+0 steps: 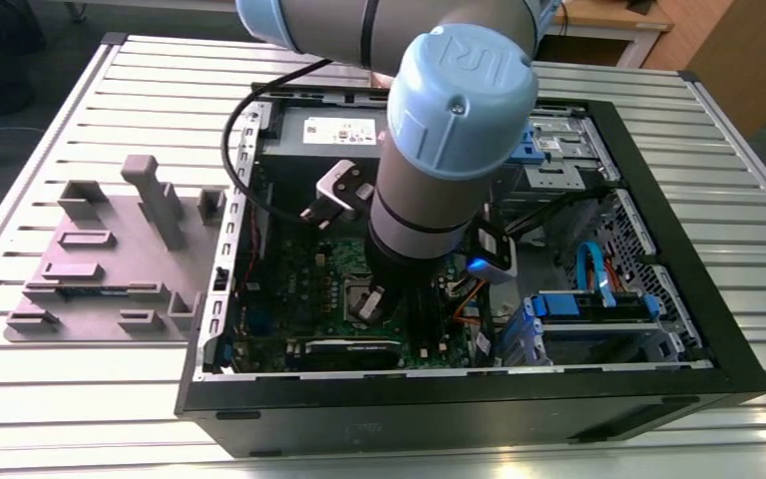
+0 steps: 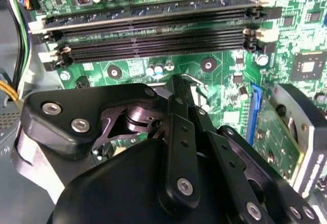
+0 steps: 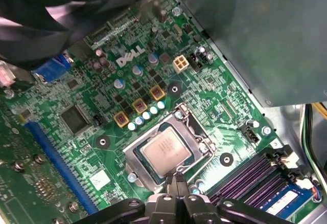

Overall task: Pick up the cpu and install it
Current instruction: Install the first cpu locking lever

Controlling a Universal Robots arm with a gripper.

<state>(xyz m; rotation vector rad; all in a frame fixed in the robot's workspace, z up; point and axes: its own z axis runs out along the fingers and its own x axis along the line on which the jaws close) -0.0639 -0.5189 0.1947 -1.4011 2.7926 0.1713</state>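
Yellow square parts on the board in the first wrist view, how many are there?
3, in a diagonal row between the cpu socket and the logo: one, one, one. Others may be hidden.

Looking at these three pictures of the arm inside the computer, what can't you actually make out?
- Whether the cpu lies fully seated in the socket frame: the first wrist view cannot settle it.
- The cpu in the exterior view: the arm stands before the motherboard.
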